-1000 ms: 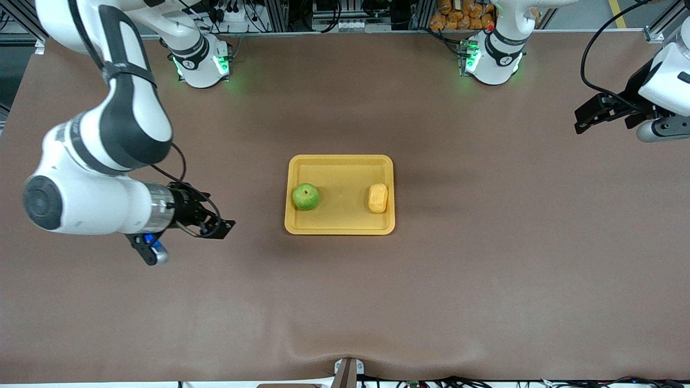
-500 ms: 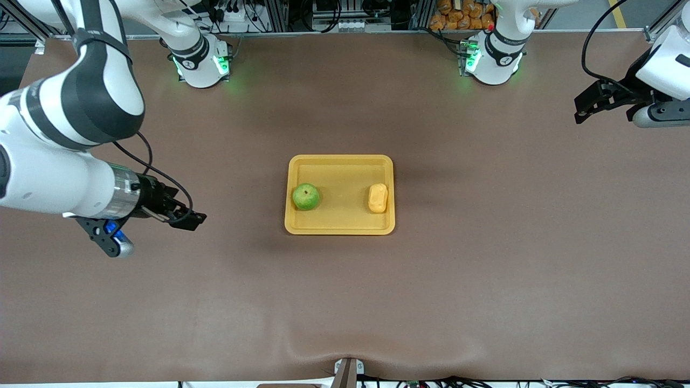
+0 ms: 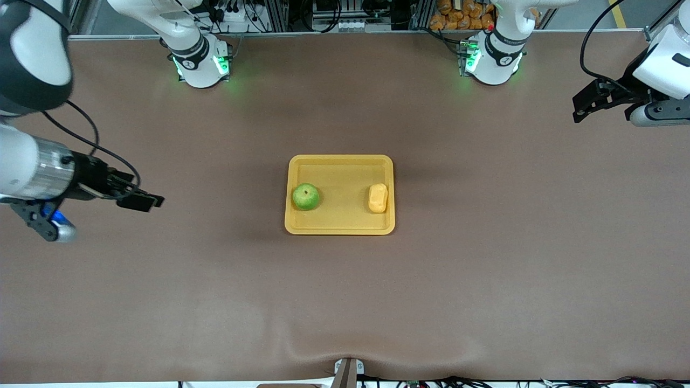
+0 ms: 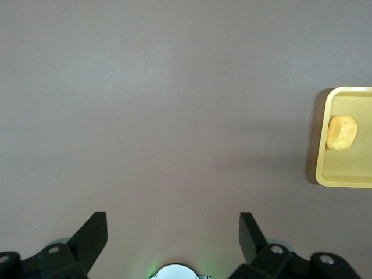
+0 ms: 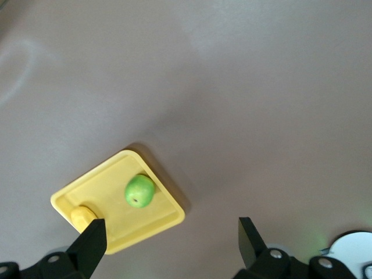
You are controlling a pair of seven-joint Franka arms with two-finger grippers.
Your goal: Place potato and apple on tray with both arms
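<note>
Apple (image 3: 305, 196) and potato (image 3: 378, 198) lying apart in the yellow tray (image 3: 339, 161).
Left claw (image 3: 579, 110) and right claw (image 3: 141, 201) are hovering, spread wide and empty, over the bench (image 3: 485, 269) ends.

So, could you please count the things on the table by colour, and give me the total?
Green: 1, the round green apple, in the tray.
Yellow-orange: 1, the oblong yellow-orange potato, in the tray.
Yellow: 1, the shallow rectangular yellow plastic tray.
Total: 3.
</note>
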